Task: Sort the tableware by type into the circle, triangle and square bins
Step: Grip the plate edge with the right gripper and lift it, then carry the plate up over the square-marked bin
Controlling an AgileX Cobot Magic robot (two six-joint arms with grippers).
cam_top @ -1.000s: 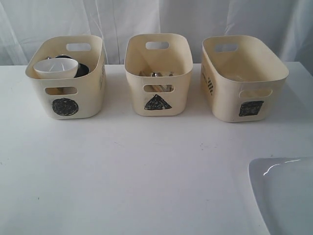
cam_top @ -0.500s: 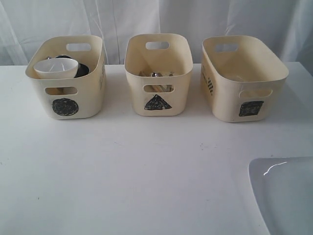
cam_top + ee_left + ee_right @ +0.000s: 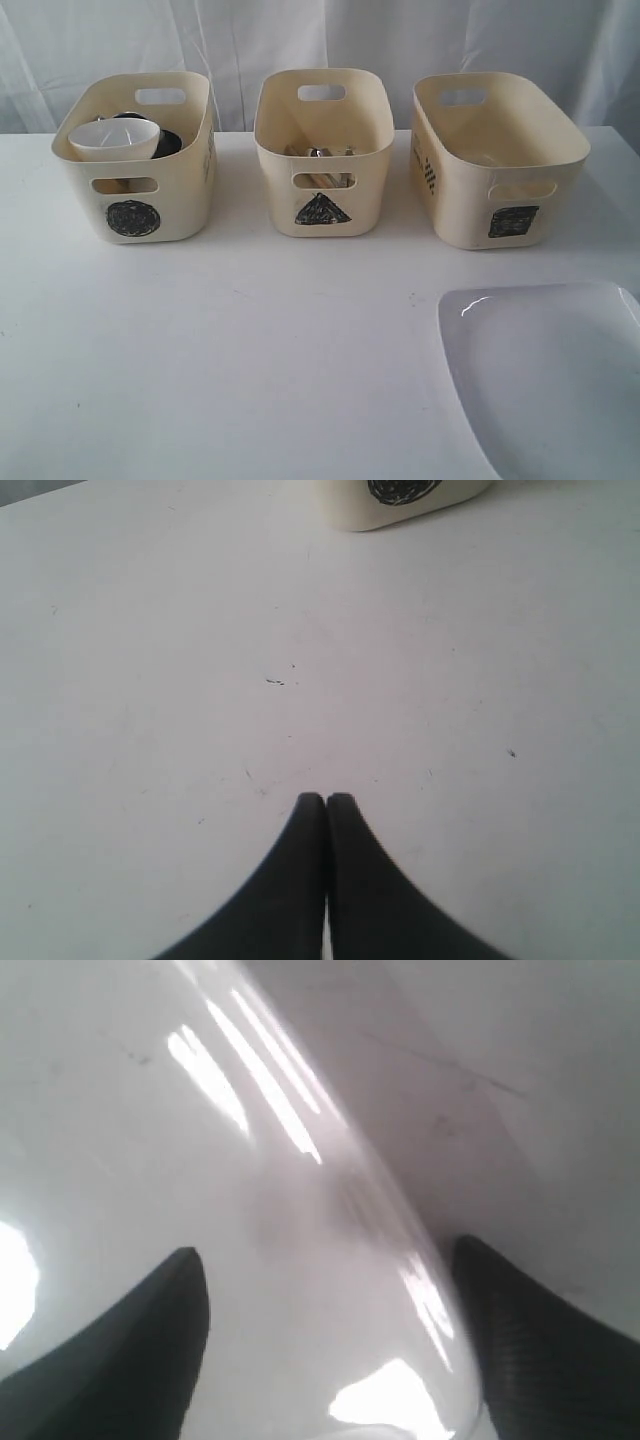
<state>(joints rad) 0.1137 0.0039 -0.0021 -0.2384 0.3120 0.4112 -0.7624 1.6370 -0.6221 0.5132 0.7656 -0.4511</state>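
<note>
Right pincer (image 3: 325,1250) stands spread wide, its two black fingers (image 3: 150,1350) well apart. One finger is over the glossy white plate (image 3: 150,1110) and the other is past the plate's rim, on the tabletop side. Whether either finger touches the plate cannot be told. In the exterior view the plate (image 3: 550,380) lies flat on the tabletop (image 3: 250,350) at the near right, cut off by the picture's edge, in front of the square bin (image 3: 470,190) and apart from it.

Three cream bins stand in a row at the back. The square bin is on the right and the triangle bin (image 3: 370,190) is in the middle, with chopsticks (image 3: 320,180) showing through its front cut-out and a glint of steel at its rim. The circle bin (image 3: 180,195) is on the left and holds the small white bowl (image 3: 115,138), with something dark just behind the bowl.

The left pincer (image 3: 325,798) is pressed together with nothing between its tips. It hangs over bare tabletop, with the circle bin's scribbled front well ahead of it. A white curtain (image 3: 250,40) hangs behind the bins.
</note>
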